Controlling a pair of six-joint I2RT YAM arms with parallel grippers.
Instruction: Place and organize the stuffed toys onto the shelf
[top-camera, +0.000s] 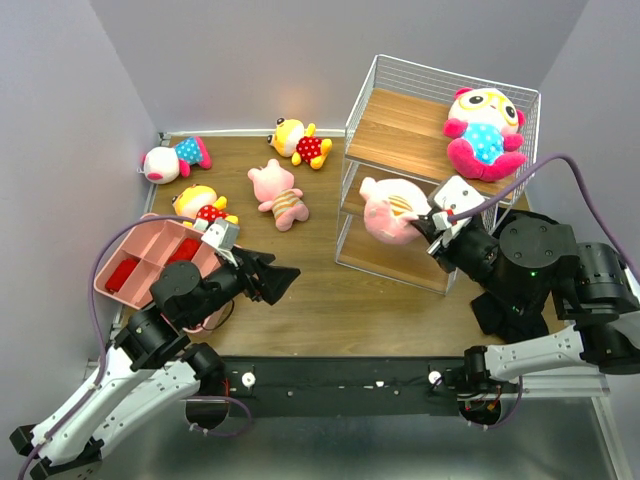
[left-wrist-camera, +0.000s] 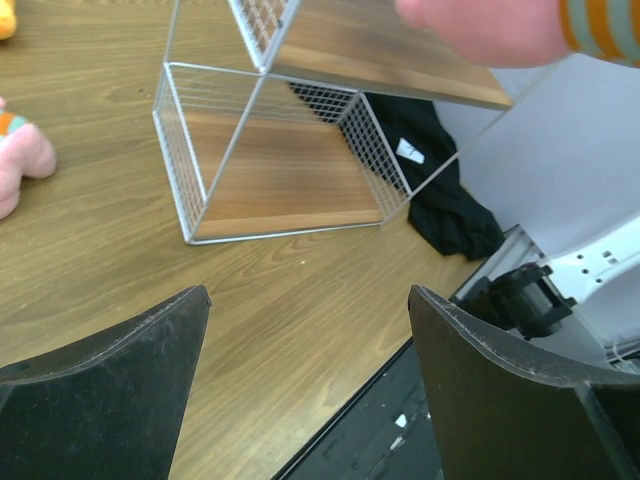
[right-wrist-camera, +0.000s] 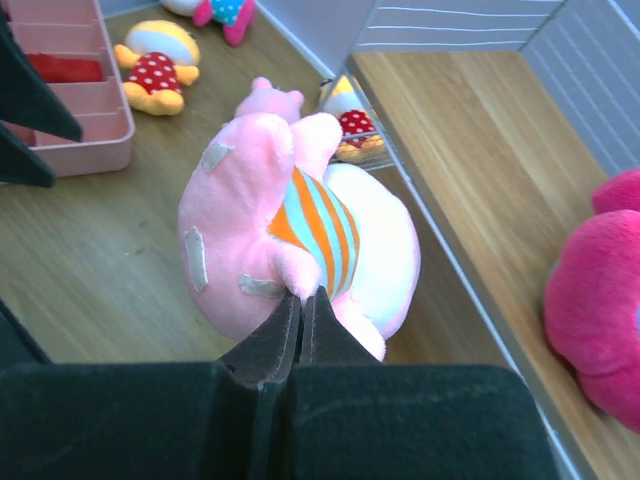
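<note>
**Right arm, placing step.** The right gripper (right-wrist-camera: 300, 300) is clenched on a fold of plush at the back of a pink striped pig (right-wrist-camera: 260, 230). It holds the pig at the open front of the shelf (top-camera: 400, 125), level with the middle tier. A pinch at the toy's rear leaves the body pointing away from the fingers, probably so that it can go onto the board head first. The overhead view does not show whether the pig already touches the middle board or hangs just above it.

**Left arm.** The left gripper (left-wrist-camera: 308, 292) is spread wide and empty above the table (top-camera: 340, 290), beside the pink divided tray (top-camera: 160, 243). This is well apart from the shelf, so the placing arm has free room.

**Toys.** One white-faced toy with pink limbs (top-camera: 485, 130) sits on the top tier, at its right end. Four toys lie on the table:
- a second striped pig (top-camera: 279, 193);
- a yellow toy at the back (top-camera: 300, 142);
- a yellow toy touching the tray (top-camera: 203, 205);
- a white-faced toy at the far left (top-camera: 172, 158).

The task is judged to be at an early stage.
</note>
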